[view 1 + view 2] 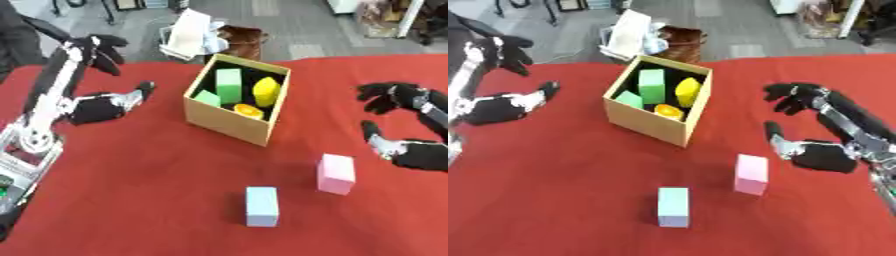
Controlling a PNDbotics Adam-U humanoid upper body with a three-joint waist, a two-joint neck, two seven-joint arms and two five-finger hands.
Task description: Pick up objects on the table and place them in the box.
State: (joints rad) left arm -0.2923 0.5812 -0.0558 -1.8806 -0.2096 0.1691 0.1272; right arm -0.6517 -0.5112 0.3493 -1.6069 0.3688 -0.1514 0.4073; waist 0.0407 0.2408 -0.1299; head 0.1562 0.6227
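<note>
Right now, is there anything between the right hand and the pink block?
Nothing visible. The right hand is open just right of the pink block, with only bare red cloth between them. The blue block lies farther left, out of that path.

1 box (229, 125), 4 objects inside, 1 pink block (336, 173), 1 blue block (262, 206)
</note>
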